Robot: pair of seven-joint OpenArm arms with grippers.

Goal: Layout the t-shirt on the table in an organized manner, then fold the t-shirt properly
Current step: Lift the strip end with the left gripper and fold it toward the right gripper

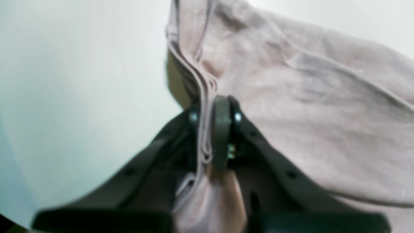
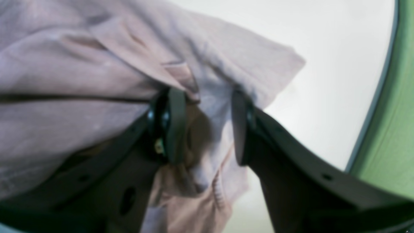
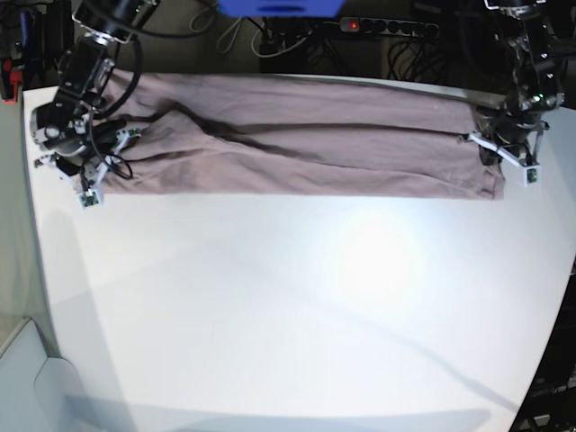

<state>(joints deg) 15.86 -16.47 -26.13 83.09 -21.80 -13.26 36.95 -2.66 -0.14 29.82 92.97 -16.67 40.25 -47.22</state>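
Folding under way: left gripper [image 1: 207, 136] pinching t-shirt [image 3: 297, 135] edge, right gripper [image 2: 207, 126] spread around fabric; next, carrying left end toward the middle.

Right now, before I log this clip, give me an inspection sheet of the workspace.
Surface: white table, bare in front.
Job's things: mauve-pink t-shirt folded in a long band along the far edge.
Clutter: nothing seen.
Grippers: left claw shut on the t-shirt's edge; right claw open, cloth between its fingers.
Cables: power strip and cords behind the table.
Surroundings: dark, cluttered background; green surface beside the table.
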